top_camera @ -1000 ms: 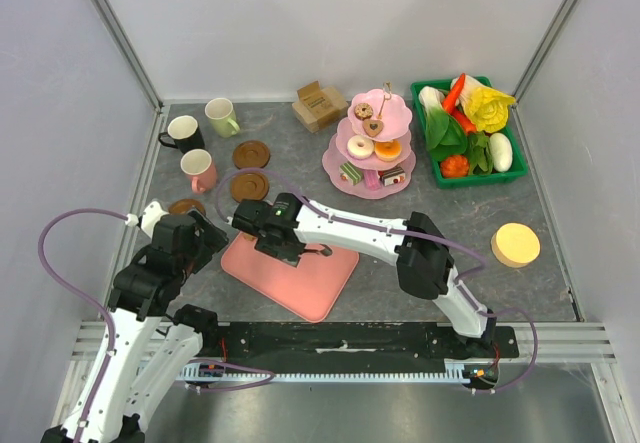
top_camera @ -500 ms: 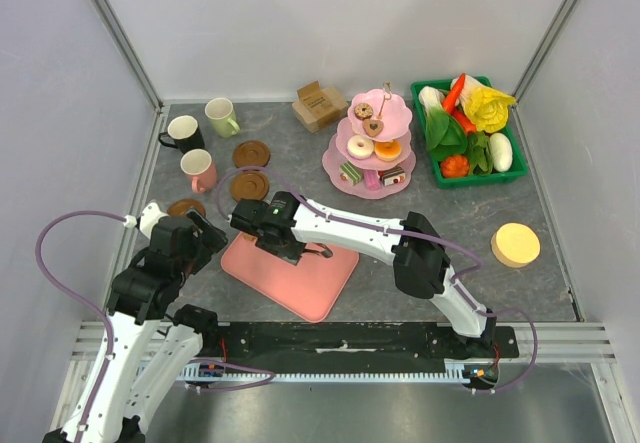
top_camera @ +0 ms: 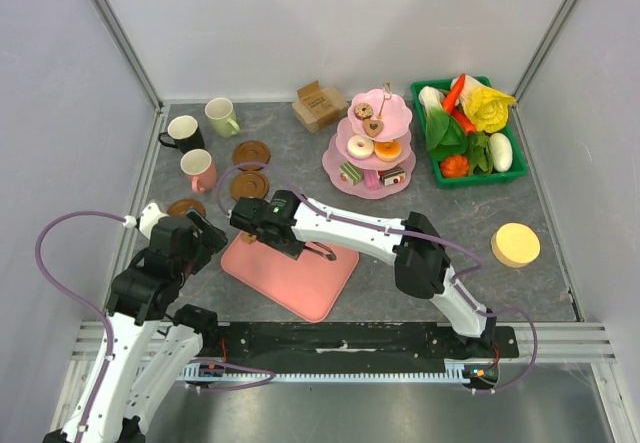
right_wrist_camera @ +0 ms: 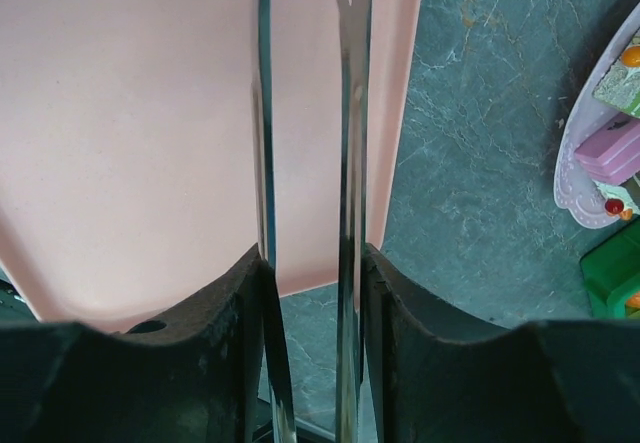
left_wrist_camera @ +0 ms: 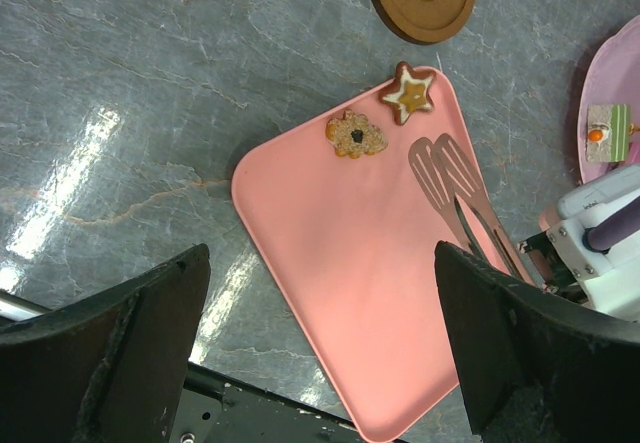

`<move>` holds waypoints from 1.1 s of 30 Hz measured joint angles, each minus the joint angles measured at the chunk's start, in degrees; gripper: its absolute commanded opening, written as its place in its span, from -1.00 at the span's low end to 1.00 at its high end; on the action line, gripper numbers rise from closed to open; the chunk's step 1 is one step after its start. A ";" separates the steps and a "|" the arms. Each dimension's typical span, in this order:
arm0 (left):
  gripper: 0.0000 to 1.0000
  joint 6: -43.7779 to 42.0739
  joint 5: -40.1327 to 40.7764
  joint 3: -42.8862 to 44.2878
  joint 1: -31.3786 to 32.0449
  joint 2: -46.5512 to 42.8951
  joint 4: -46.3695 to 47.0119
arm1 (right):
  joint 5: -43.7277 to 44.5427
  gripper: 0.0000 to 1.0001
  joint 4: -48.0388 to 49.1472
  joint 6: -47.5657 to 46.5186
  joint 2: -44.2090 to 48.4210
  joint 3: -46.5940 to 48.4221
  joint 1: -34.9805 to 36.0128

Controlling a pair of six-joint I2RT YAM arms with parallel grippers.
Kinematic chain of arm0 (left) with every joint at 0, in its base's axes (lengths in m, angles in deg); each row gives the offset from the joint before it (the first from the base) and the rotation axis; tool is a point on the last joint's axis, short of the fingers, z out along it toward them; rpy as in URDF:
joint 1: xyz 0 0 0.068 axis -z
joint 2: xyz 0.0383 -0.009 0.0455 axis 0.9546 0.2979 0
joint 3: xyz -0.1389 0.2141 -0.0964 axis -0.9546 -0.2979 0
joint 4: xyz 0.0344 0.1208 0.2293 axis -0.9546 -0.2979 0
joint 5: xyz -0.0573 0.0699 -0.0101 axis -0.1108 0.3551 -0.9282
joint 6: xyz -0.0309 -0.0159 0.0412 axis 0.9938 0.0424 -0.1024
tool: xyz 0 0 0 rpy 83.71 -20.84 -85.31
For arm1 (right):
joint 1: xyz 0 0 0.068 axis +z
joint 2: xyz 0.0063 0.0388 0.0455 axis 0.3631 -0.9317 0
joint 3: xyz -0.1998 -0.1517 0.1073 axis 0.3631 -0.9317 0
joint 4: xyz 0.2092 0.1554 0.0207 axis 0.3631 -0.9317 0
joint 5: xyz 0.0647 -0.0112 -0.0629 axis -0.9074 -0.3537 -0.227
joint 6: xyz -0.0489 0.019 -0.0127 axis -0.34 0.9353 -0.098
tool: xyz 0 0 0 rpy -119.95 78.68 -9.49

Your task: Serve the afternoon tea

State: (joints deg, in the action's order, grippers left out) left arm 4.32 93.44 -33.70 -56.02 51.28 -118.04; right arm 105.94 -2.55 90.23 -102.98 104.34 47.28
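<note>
Right pincer (right_wrist_camera: pixel 310 263) clenched on metal tongs (left_wrist_camera: pixel 455 178), tips over the pink tray (left_wrist_camera: pixel 330 283). Left pincer (left_wrist_camera: pixel 322 298) fully released, just beyond the tray's left edge. Star cookie (left_wrist_camera: pixel 407 93) and round cookie (left_wrist_camera: pixel 355 135) lay side by side at the tray's far corner, on the surface (left_wrist_camera: pixel 150 113).

Overhead view, wrist views downward (sharing tray (left_wrist_camera: pixel 345 293))

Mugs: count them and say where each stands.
3, all far left: black mug leftmost, pale green mug farther back, pink mug nearest, beside a coaster. None seems hidden.
</note>
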 measured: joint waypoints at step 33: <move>0.99 -0.02 -1.88 -1.03 0.11 0.35 1.68 | -4.57 0.25 13.38 -2.16 3.82 -6.82 0.33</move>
State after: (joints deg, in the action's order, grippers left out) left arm 4.30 91.56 -34.72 -55.91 51.63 -116.36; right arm 101.37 10.83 88.07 -99.15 97.52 47.61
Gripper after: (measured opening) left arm 0.993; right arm 0.616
